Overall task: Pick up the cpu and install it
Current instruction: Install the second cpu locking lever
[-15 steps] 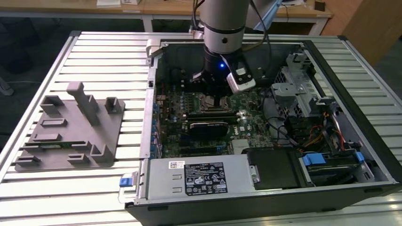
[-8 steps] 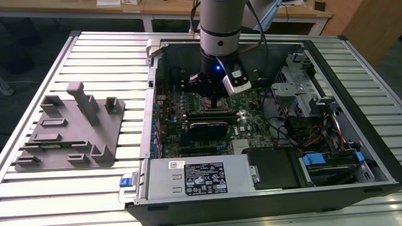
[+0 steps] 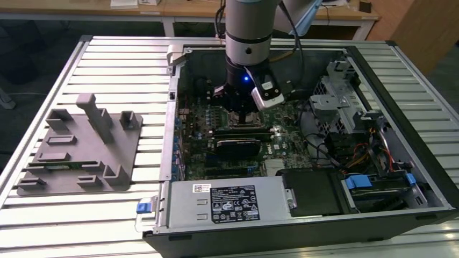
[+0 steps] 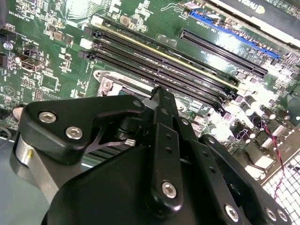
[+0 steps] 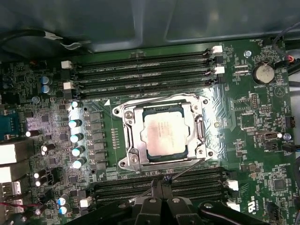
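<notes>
Cpu (image 5: 163, 135) seated within socket frame (image 5: 123, 139)

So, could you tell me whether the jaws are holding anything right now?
Nothing is held: the cpu sits in its socket, apart from the gripper.

The arm (image 3: 248, 32) at the exterior view's upper centre is a silver-grey cylinder with a black lower section, a small blue light and a white-and-black camera block. In the second wrist view the gripper (image 4: 159, 101) shows matte black linkages with silver screws
</notes>
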You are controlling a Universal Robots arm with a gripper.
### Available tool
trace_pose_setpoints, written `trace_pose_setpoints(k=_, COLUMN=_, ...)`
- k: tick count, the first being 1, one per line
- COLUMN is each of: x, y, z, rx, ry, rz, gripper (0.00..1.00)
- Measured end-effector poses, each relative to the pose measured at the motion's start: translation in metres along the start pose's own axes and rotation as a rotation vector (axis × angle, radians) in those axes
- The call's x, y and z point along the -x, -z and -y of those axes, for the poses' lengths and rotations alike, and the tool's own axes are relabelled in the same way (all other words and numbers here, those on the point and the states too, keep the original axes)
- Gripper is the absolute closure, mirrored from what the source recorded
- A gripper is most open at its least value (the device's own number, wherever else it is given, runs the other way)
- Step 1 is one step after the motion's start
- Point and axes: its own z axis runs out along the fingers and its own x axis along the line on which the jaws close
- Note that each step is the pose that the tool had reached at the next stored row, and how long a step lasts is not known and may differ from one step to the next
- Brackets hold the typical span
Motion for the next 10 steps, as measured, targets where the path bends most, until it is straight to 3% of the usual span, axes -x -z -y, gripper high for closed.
trace_pose_setpoints(k=3, x=-0.0001, y=-0.0001, z=0.0001, rx=0.0007, ry=0.000, rz=-0.0001, gripper=0.89)
trace_pose_setpoints(k=7, x=-0.0004, y=-0.0019, z=0.0014, rx=0.0102, ry=-0.001, rz=-0.0011, gripper=0.89)
trace_pose_setpoints(k=10, x=-0.0005, y=-0.0032, z=0.0031, rx=0.0124, ry=-0.001, rz=-0.0013, gripper=0.89)
